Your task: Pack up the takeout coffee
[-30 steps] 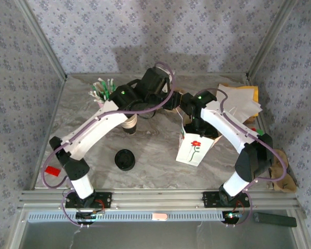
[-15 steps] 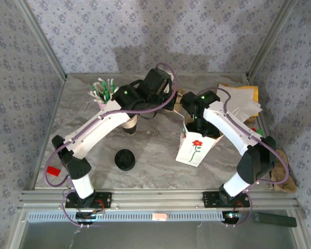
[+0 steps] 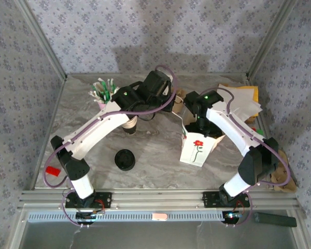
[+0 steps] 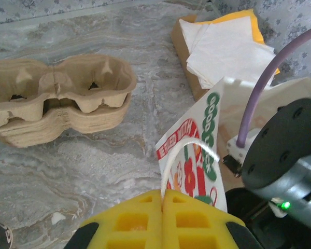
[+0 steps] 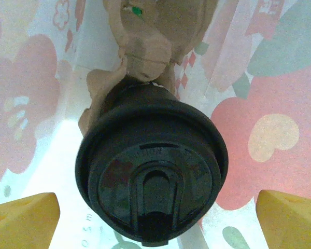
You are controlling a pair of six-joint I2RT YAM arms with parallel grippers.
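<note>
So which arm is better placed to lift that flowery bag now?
Left, likely: the left jaws are shut on the white handle of the bag. The right jaws stand open inside the bag, over the lidded coffee.

White links and black joints make up the left arm [image 3: 96, 127] and right arm [image 3: 230, 127]; purple cables [image 4: 256, 101] trail alongside; tool fingers [image 4: 140, 223] yellow.

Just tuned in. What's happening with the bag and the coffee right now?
The left tool is shut on the white handle of the flowered paper bag, which stands mid-table. The right tool reaches down into the bag, its fingers wide open on either side of the takeout coffee and apart from it. The black-lidded cup already sits inside the bag, in a brown pulp carrier.
</note>
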